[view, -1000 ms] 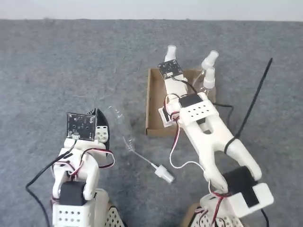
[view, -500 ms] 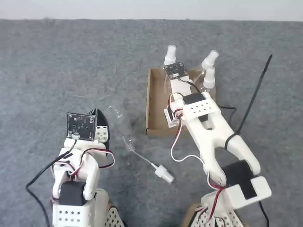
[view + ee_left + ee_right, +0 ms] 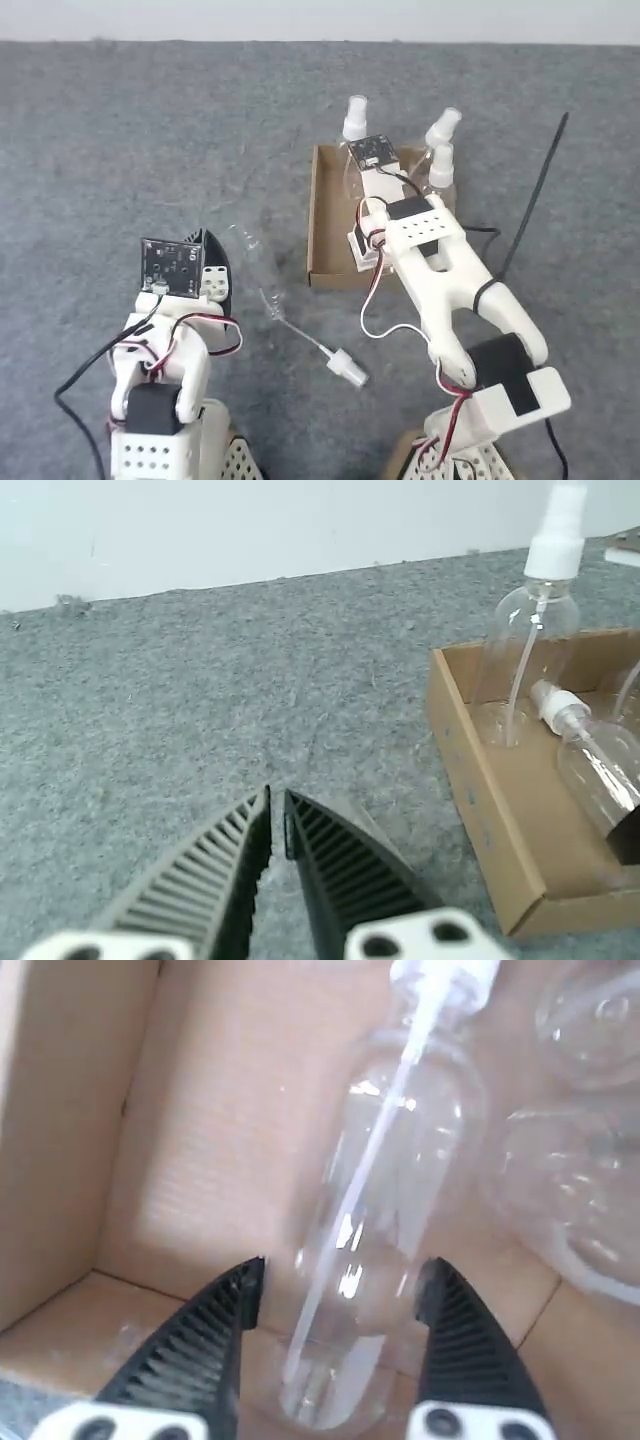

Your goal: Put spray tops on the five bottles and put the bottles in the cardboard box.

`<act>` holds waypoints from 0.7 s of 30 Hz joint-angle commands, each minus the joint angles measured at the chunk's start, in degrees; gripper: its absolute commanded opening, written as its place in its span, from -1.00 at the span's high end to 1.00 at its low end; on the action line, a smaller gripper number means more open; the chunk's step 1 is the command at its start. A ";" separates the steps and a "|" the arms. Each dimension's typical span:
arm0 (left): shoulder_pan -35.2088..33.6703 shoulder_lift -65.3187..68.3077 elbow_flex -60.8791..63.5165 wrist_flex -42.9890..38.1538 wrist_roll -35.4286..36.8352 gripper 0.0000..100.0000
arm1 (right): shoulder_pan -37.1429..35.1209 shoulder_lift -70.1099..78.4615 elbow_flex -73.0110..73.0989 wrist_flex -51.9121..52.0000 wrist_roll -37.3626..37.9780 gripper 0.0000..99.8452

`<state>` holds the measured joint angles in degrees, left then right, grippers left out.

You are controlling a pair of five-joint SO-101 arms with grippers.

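The right tool (image 3: 340, 1270) sits low inside the cardboard box (image 3: 200, 1110), its fingers spread to either side of a capped bottle (image 3: 385, 1160). There is a visible gap on at least one side, but it is closing to grip the bottle. Over the last second the right arm has shifted slightly above the box. The bottle's white head, just beyond the tool's tips, has shifted a little to the left, away from the tool. That suggests the bottle is being gripped among the other bottles (image 3: 580, 1190), which lie close beside the tool.

The left tool (image 3: 278, 805) has not moved. Its fingers are closed to a thin slit with nothing between them, and it hangs over bare tabletop (image 3: 150, 130).

One uncapped bottle (image 3: 255, 262) lies on the tabletop just beside the left tool, between it and the box. A loose spray top (image 3: 350, 368) with its dip tube lies farther back toward the arm bases, between the two arms.

The boxing step looks nearly finished for this bottle. What probably remains is to fit that last spray top and box the final bottle.
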<state>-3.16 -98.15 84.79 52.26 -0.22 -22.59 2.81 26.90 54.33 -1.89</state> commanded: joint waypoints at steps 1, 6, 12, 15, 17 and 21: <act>-0.35 -0.79 -0.31 -1.41 -0.35 0.97 | 0.04 -1.36 -3.43 -0.04 0.35 0.76; -0.35 -0.79 -0.31 -1.41 -0.35 0.97 | 0.13 -1.54 -5.98 4.09 0.26 0.76; -0.35 -0.79 -0.31 -1.41 -0.35 0.97 | 0.13 -1.45 -10.64 9.63 0.18 0.79; -0.35 -0.79 -0.31 -1.41 -0.35 0.97 | 0.13 -1.45 -10.81 9.71 0.18 0.86; -0.35 -0.79 -0.31 -1.41 -0.35 0.97 | 0.13 -1.45 -10.81 9.80 0.18 0.87; -0.35 -0.79 -0.31 -1.41 -0.35 0.97 | 0.22 -1.89 -11.08 11.74 0.26 0.87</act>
<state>-3.16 -98.15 84.79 52.26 -0.22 -22.59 2.81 19.25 64.18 -1.89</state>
